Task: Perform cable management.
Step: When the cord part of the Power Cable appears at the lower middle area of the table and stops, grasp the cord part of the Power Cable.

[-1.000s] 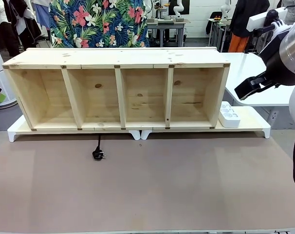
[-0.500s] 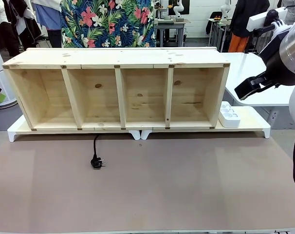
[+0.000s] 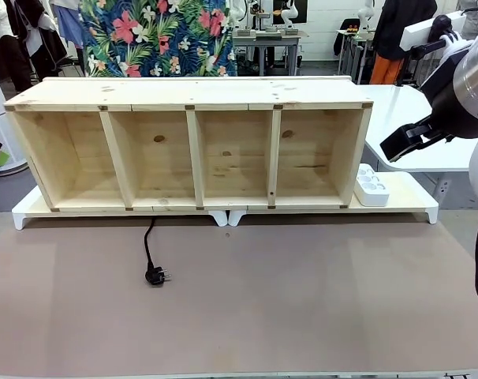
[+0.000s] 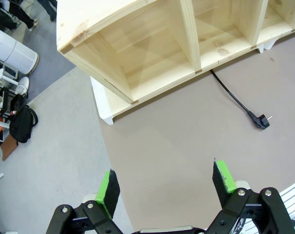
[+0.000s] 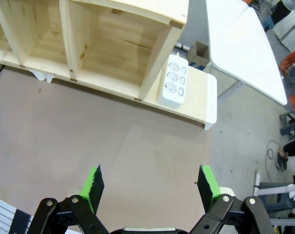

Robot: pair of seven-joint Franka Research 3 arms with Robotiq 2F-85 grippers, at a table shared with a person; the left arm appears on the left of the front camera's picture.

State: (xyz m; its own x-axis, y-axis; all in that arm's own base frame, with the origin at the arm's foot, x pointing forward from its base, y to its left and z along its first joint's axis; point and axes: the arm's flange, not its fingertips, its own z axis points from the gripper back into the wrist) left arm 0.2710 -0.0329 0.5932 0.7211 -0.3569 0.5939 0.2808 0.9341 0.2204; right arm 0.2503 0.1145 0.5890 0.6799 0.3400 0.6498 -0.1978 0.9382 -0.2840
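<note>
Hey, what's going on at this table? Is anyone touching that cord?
Nobody holds anything right now. A black cable runs out from under the wooden shelf, and its plug lies loose on the brown table. The left gripper and right gripper both hang open above the table, off the cable. A white power strip sits beside the shelf's right end.

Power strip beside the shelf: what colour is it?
The power strip is white, clearest in the right wrist view.
</note>
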